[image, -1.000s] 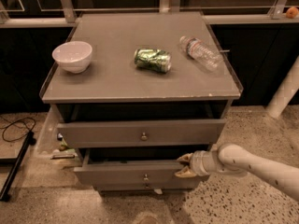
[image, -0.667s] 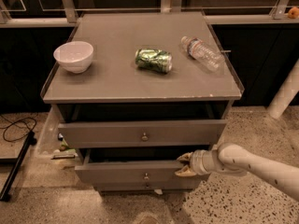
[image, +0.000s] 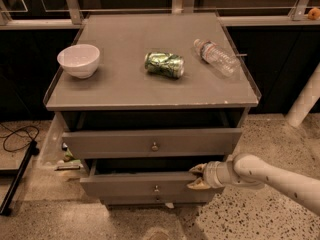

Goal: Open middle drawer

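Note:
The grey cabinet (image: pixel 150 91) shows two drawer fronts with small round knobs. The lower one is the middle drawer (image: pixel 135 186), with its knob (image: pixel 156 189) at centre. It stands pulled out a little, with a dark gap above its front. My gripper (image: pixel 196 177) reaches in from the right on a white arm (image: pixel 270 176). It is at the right end of that drawer's top edge. One fingertip (image: pixel 198 168) is over the gap and the other lies against the front face, so the fingers stand apart. The drawer above (image: pixel 150 143) also sticks out.
On the cabinet top lie a white bowl (image: pixel 79 60), a crushed green can (image: pixel 164 64) and a clear plastic bottle (image: pixel 216 57). A black cable (image: pixel 17 136) and a stand leg lie on the speckled floor to the left. A white post (image: pixel 305 101) stands at right.

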